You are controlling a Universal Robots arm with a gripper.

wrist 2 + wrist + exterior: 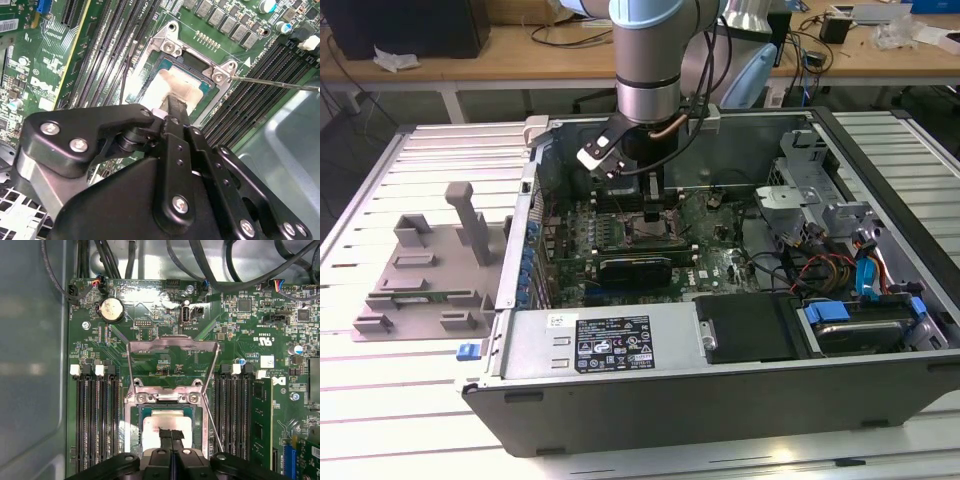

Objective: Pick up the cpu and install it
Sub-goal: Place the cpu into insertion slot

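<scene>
Jaws closed: two black fingertips pressed together, no gap, nothing clamped between.

- Black metal gripper (171,434) points straight down, tips at top face of small square silvery-white cpu (156,426), seemingly touching.
- cpu lies flat in socket, metal top facing gripper, edges parallel to surrounding grey metal socket frame (167,397). It is square, so no long axis.
- Hinged metal load plate (172,346) swung open beyond socket.
- Thin wire lever (212,425) runs beside frame.
- Black memory slots (95,425) flank socket on green motherboard (240,340), inside open grey computer case (720,400).
</scene>
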